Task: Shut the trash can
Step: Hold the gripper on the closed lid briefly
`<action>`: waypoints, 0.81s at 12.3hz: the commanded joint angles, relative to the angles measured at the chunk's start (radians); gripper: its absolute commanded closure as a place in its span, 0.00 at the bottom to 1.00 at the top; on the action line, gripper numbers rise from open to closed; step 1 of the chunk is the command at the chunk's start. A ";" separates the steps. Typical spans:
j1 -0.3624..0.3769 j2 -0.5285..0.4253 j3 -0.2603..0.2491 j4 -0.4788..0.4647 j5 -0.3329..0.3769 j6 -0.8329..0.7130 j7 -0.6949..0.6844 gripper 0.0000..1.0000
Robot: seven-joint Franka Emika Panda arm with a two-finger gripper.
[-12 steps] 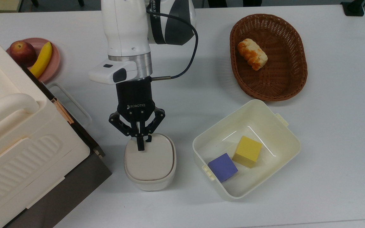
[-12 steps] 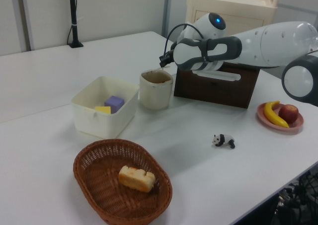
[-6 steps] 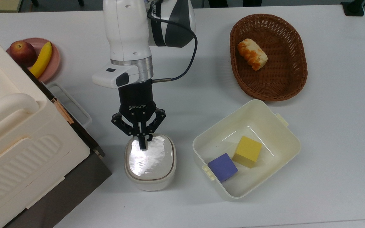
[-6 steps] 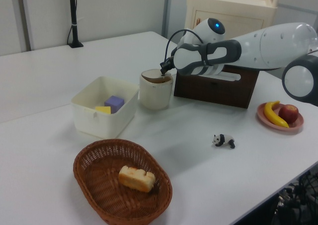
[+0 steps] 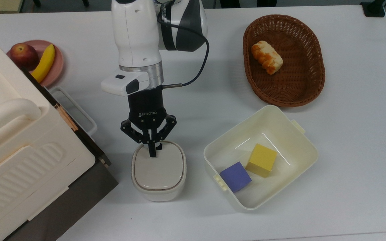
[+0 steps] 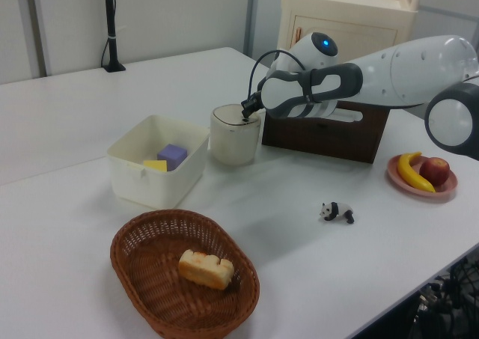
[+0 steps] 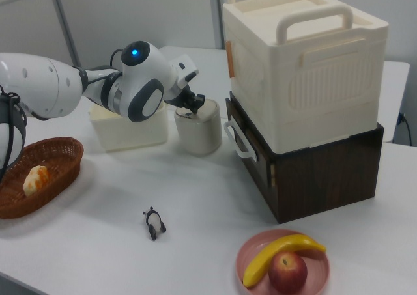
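The trash can [image 5: 158, 187] is a small cream bin standing on the white table, left of centre in the top view. Its beige lid [image 5: 159, 170] lies flat on the rim. My gripper [image 5: 152, 153] points down onto the lid's far edge, fingers shut together and nothing between them. In the left view, the gripper [image 6: 245, 114] touches the top of the trash can [image 6: 233, 141] from the left view's right. The right view has the gripper [image 7: 194, 105] on the top of the trash can [image 7: 199, 135], partly hiding the lid.
A cream tub [image 5: 280, 117] with a yellow and a purple cube sits close to the can on the top view's right. A wicker basket [image 5: 313, 80] holds bread. The big cream box [image 5: 18, 147] on a dark base stands on the top view's left. A pink fruit plate [image 5: 57, 63] and a toy panda [image 6: 337, 212] lie farther off.
The lid has gone down from tilted to flat on the can. The gripper, still shut, has followed the lid down.
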 commanded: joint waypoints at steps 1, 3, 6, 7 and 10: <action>0.009 -0.007 0.000 -0.056 -0.007 0.014 -0.017 1.00; 0.012 0.016 -0.002 -0.056 -0.024 0.014 -0.017 1.00; 0.011 0.027 0.000 -0.052 -0.046 0.015 -0.015 1.00; 0.006 -0.002 0.001 -0.052 -0.044 0.012 -0.011 1.00; 0.000 -0.123 0.004 -0.058 -0.030 -0.058 -0.002 1.00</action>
